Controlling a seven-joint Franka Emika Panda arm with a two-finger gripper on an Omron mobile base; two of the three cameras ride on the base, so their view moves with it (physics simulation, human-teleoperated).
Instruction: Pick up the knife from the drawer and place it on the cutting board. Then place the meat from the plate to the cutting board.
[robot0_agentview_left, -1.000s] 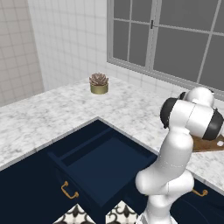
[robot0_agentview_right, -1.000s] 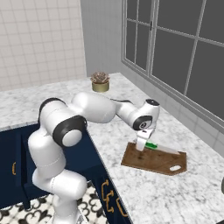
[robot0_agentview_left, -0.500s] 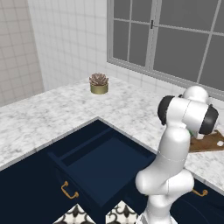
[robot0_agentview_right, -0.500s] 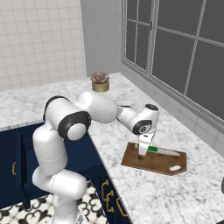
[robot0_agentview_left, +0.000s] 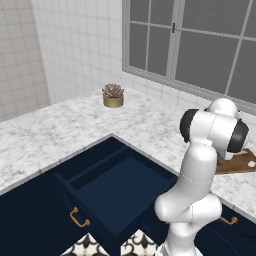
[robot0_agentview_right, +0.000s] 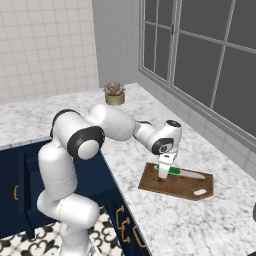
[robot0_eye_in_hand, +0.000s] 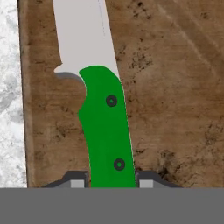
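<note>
The knife (robot0_eye_in_hand: 107, 131), with its green handle and pale blade, lies flat on the dark-brown cutting board (robot0_eye_in_hand: 175, 109). My gripper (robot0_eye_in_hand: 111, 183) is shut on the knife, one fingertip tight against each side of the handle's end. From the right base view, the gripper (robot0_agentview_right: 163, 172) points down onto the near end of the cutting board (robot0_agentview_right: 175, 186), and the knife (robot0_agentview_right: 175, 171) stretches away from it toward the right. The navy drawer (robot0_agentview_left: 115, 190) stands pulled open, with nothing visible inside. My arm hides most of the cutting board (robot0_agentview_left: 240, 162) in the left base view. The meat and the plate are out of view.
A potted plant (robot0_agentview_left: 113, 95) sits at the back of the marble counter (robot0_agentview_left: 150, 125), below the window. Navy cabinet doors with brass handles (robot0_agentview_right: 122, 220) run under the counter edge. The open drawer juts out beside my base.
The gripper has come down with the knife, from just above the cutting board to resting on it. The drawer and the plant have stayed put.
</note>
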